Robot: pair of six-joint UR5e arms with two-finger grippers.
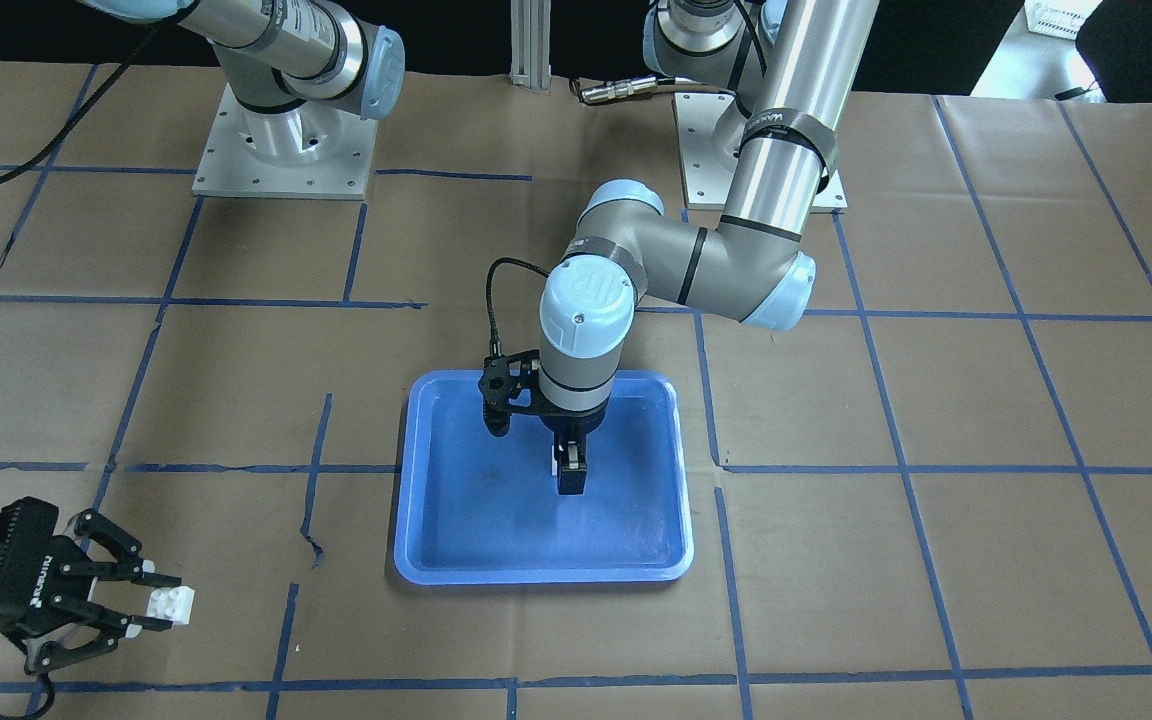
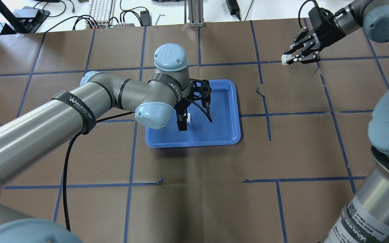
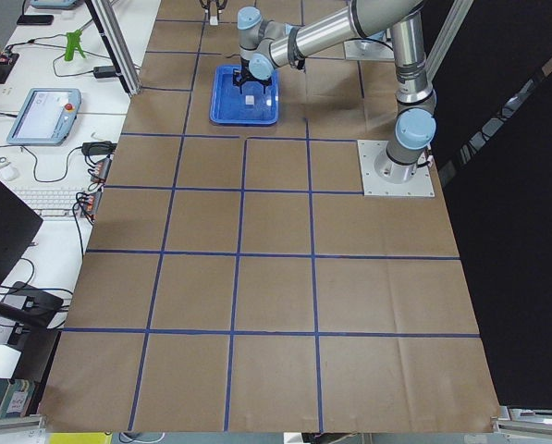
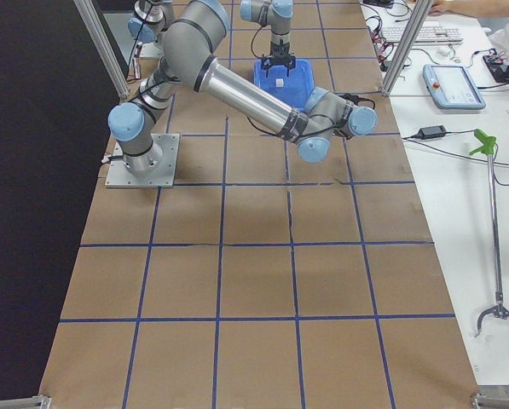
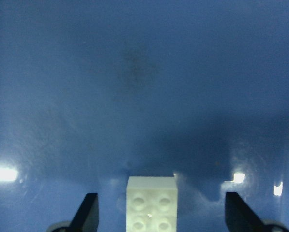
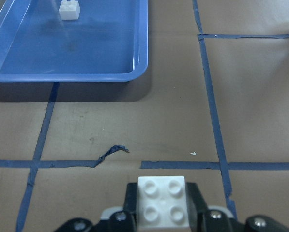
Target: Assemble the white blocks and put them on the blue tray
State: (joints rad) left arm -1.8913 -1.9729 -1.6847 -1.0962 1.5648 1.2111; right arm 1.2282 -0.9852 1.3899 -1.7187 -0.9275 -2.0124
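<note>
The blue tray (image 1: 476, 530) lies mid-table, also in the overhead view (image 2: 223, 126) and the right wrist view (image 6: 86, 48). One white block (image 5: 151, 205) stands on the tray floor, studs up, also seen from above (image 2: 188, 117). My left gripper (image 5: 160, 195) points down over the tray (image 1: 569, 478), open, with a finger on each side of the block and clear gaps between. My right gripper (image 1: 164, 600) is shut on the second white block (image 6: 162, 205), well above the paper, well off the tray (image 2: 287, 60).
Brown paper with a blue tape grid covers the table (image 2: 198, 189). A torn strip of tape (image 6: 113, 150) lies between my right gripper and the tray. The arm bases (image 1: 281, 150) stand at the robot's side. A keyboard and cables (image 2: 101, 10) lie beyond the far edge.
</note>
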